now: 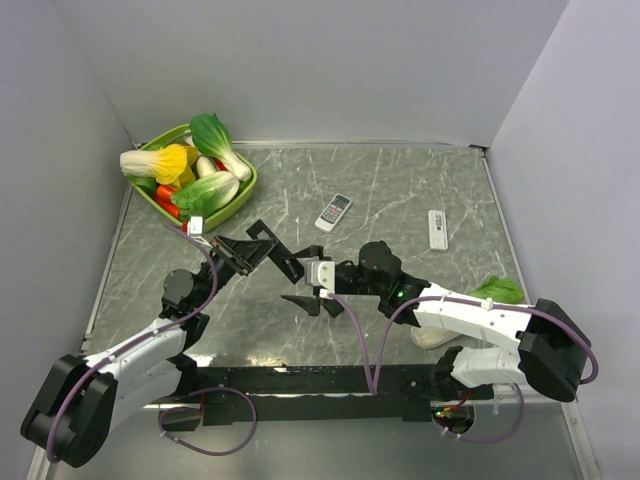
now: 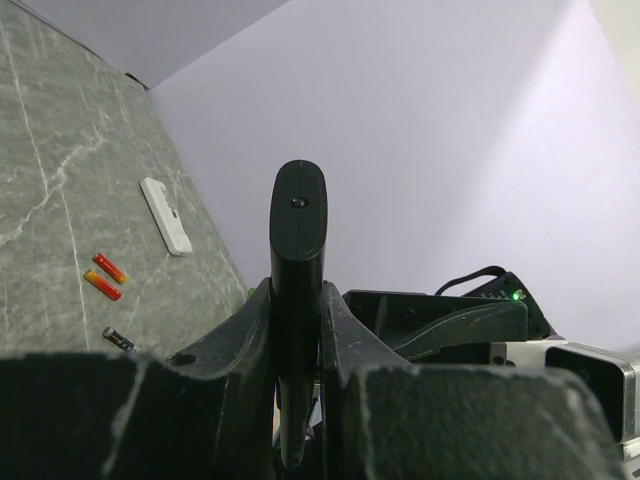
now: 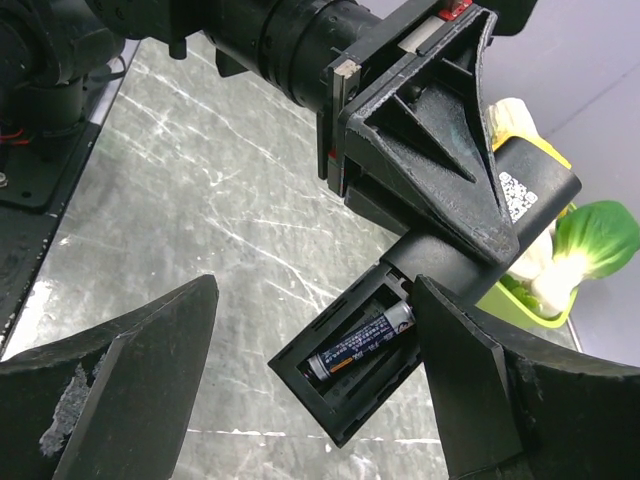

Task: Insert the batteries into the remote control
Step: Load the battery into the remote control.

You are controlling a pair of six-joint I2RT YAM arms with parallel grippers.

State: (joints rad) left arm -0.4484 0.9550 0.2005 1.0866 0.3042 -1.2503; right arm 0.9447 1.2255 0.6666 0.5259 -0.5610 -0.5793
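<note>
The left hand [image 2: 297,350] is clamped tight on the remote [image 3: 375,378], gripping its slim body by the front and back faces. The battery bay hangs past its fingers, lid off and facing the right hand [image 3: 312,300]. That hand is spread wide and carries nothing. Its two fingers stand either side of the open bay, close to it but not touching.

One battery [image 3: 360,342] already lies in the slot of the bay farther from the right hand, and the nearer slot is bare. More cells lie on the tabletop [image 2: 60,150] well off to one side of the left hand: two orange-red batteries [image 2: 110,268] side by side and a dark battery [image 2: 118,339] a little apart from them.

These cells look light, rigid and smooth, and being round they will likely roll or squirt out of a pinch near an end. The safest hold is probably across the middle of the barrel, leaving both ends free to enter the slot. The remote is stiff, light plastic, and the grip on its front and back looks firm, though pushing a cell in may lever it around the left hand's fingers.
</note>
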